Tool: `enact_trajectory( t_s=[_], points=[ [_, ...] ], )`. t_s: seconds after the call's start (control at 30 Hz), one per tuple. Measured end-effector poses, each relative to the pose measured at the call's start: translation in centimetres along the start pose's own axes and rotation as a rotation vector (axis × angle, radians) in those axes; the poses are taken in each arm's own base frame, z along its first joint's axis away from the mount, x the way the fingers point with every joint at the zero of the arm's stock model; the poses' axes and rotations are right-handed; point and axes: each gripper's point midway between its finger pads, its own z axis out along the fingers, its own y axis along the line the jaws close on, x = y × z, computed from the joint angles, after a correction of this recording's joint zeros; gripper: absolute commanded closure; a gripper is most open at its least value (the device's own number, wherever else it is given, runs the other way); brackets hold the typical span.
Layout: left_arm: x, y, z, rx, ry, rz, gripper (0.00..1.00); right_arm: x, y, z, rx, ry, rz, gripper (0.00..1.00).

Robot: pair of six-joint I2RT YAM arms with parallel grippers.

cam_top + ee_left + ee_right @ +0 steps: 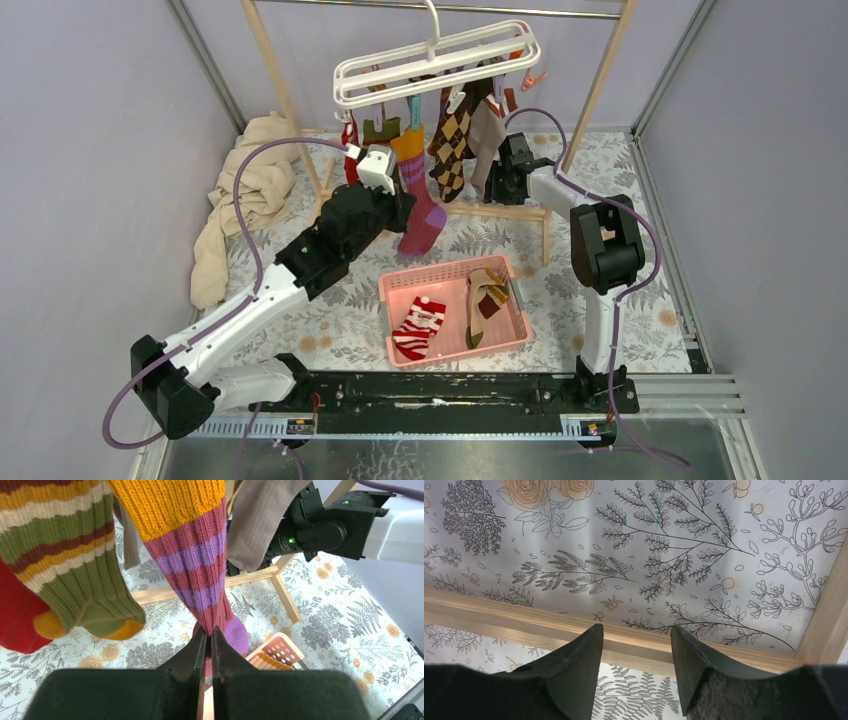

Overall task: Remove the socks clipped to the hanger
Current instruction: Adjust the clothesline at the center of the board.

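Top external view: socks [452,140] hang clipped under the white hanger [437,60] (two more lie in the pink basket [445,268]). The left claw [206,630] is pinched nearly shut at the leg of the purple-striped sock [200,575]; the right claw [636,630] gapes empty above a wooden bar [524,617]

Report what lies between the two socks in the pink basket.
Only bare basket floor separates the red-and-white sock from the tan sock; the top view shows it.
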Motion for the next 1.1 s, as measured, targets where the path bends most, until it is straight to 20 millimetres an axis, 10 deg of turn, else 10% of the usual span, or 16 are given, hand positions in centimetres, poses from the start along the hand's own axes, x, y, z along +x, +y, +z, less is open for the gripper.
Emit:
enact_trajectory(
  t_s=[0.7, 0.87, 1.1],
  points=[
    [1.2, -1.2, -1.2, -0.078, 0.035, 0.041, 0.92, 0.6, -0.2, -1.5, -0.01, 0.01, -0.03, 0.34],
    [-0.2, -0.4, -0.4, -0.116, 0.045, 0.06, 0.91, 2.0, -0.3, -7.1, -0.055, -0.044, -0.023, 0.31],
    [-3.1, 1.8, -0.2, -0.161, 0.035, 0.057, 0.9, -0.9, 2.1, -17.8, -0.242, -0.307, -0.013, 0.3]
  ],
)
